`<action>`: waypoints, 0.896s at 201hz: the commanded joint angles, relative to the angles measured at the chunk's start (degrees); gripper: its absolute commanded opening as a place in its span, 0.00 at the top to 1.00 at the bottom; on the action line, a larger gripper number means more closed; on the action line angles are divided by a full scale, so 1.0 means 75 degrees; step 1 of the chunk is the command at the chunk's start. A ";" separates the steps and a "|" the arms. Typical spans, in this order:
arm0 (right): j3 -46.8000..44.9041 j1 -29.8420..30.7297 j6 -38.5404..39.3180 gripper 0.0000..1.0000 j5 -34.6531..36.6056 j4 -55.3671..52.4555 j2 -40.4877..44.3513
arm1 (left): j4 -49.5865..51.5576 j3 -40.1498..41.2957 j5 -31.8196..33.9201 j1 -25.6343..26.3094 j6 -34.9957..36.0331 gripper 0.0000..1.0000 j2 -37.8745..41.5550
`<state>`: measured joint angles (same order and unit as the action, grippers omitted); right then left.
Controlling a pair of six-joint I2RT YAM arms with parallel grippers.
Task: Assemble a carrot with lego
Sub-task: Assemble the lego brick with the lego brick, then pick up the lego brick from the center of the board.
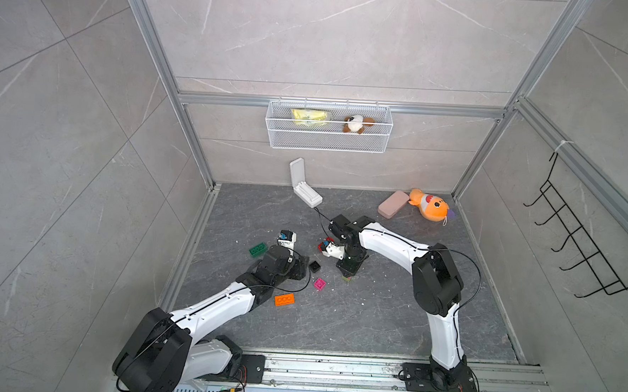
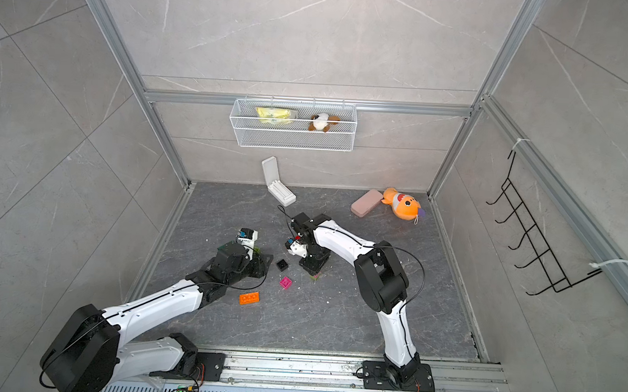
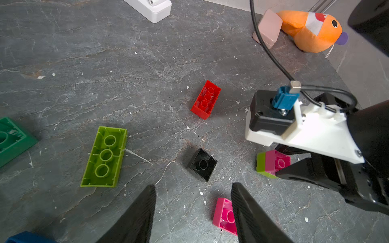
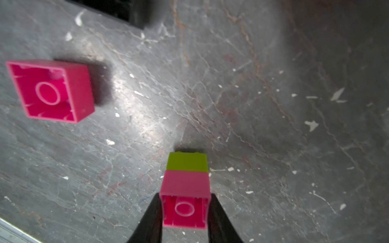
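Grey tiled walls (image 1: 313,38), dark slate floor (image 1: 372,318). The carrot (image 4: 186,183), as yet only pink on lime, sits near the black brick (image 3: 202,164), pinched by the right gripper (image 4: 185,203) with its hollow side exposed, probably to take the next layer. The left gripper (image 3: 193,186) hangs empty, jaws apart, just beside that brick.

The plush fish (image 1: 428,207) lies just right of the rounded case (image 1: 393,204), behind the bricks (image 1: 285,299).
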<state>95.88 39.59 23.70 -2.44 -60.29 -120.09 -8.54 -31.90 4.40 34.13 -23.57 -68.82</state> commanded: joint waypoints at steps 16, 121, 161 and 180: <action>-0.0045 0.0140 0.0754 0.66 -0.0219 0.0263 -0.0136 | 0.0001 -0.0075 0.0117 0.0007 0.0186 0.39 0.0205; -0.0683 -0.0723 -0.0122 0.23 -0.1931 0.1016 0.2067 | -0.0473 -0.0628 -0.0282 0.0008 0.1153 0.36 -0.0907; -0.1824 -0.2320 -0.1423 0.21 -0.3399 0.1860 0.3342 | 0.0338 -0.2288 -0.0472 0.0017 0.2264 0.32 -0.2939; -0.2136 -0.2814 -0.1703 0.21 -0.3587 0.1967 0.3643 | 0.0808 -0.3098 -0.0483 0.0020 0.2574 0.30 -0.3787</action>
<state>83.13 21.47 16.84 -22.68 -48.03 -94.80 -7.11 -48.10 2.35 34.13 -10.87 -91.85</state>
